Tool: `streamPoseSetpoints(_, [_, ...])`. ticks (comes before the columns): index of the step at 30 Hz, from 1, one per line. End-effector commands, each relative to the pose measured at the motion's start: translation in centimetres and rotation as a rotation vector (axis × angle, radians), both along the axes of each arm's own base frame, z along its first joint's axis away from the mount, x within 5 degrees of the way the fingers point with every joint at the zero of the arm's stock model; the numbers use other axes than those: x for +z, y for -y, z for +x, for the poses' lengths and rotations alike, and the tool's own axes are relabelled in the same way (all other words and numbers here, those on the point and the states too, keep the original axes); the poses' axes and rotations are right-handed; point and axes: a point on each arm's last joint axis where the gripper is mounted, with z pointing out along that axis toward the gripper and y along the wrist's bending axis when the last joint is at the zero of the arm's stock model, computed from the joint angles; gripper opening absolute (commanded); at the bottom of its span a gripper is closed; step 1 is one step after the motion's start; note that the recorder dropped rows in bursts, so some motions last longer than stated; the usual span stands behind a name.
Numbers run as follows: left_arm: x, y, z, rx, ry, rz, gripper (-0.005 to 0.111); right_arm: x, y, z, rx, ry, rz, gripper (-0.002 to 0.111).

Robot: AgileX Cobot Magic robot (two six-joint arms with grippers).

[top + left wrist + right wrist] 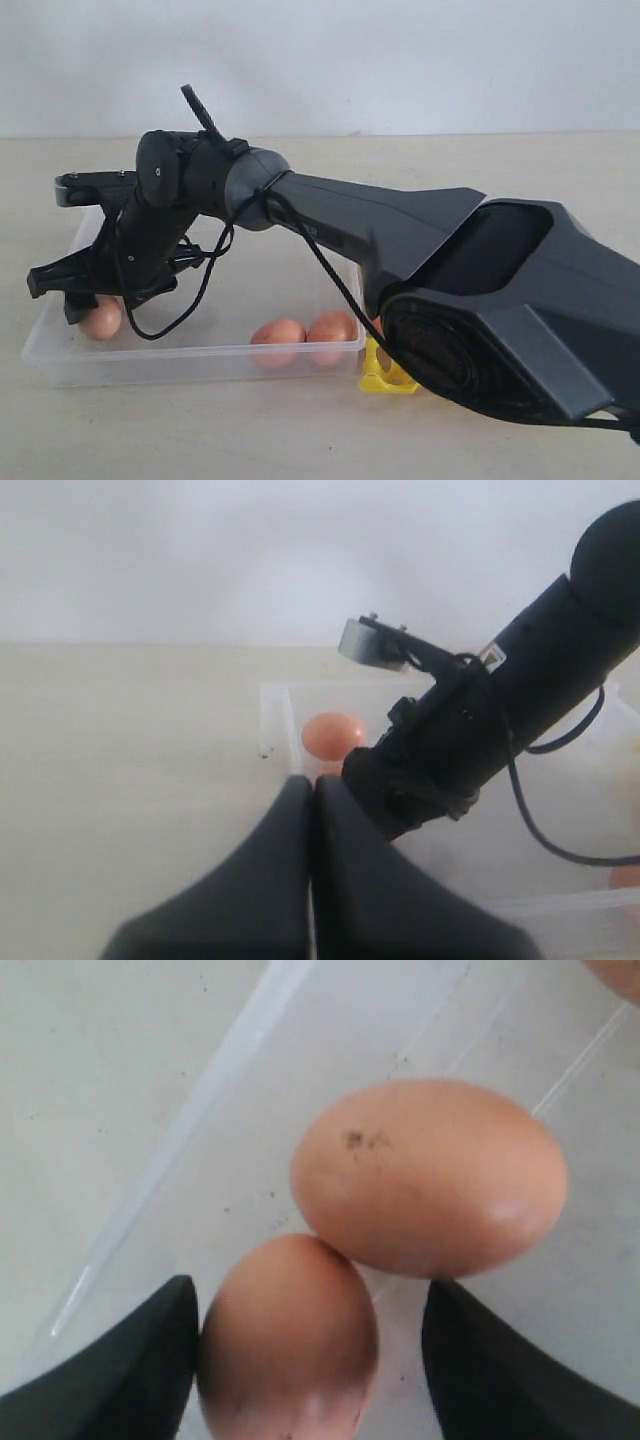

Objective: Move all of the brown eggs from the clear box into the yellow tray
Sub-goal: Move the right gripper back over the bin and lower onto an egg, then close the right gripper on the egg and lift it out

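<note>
Pale tabletop [200, 430] carries the clear box [200, 352]; at its left end the right gripper [312, 1300] stands wide astride one brown egg [287, 1360], apparently to pinch it; the left gripper [312, 788] sits shut.

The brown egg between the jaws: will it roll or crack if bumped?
That brown egg looks smooth and rounded, so a nudge would probably roll it across the clear box, whose floor looks flat. It seems to touch a second egg, which might shift too. Squeezed hard between the rigid jaws, it could crack.
</note>
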Motion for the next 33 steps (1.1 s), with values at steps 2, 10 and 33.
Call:
streamPoseSetpoints(2, [0.8,0.1,0.0,-0.011,0.076,-0.023,-0.004,-1.1,0.3,-0.1,0.012,-0.027,-0.044,0.011])
streamPoseSetpoints(10, [0.7,0.1,0.0,-0.014,0.065,-0.005,-0.004,0.3,0.7,-0.7,0.074,-0.041,-0.082,0.000])
streamPoseSetpoints(33, [-0.5,0.1,-0.1,-0.010,-0.058,0.004,-0.004,15.2,1.2,-2.2,0.083,0.639,-0.046,0.000])
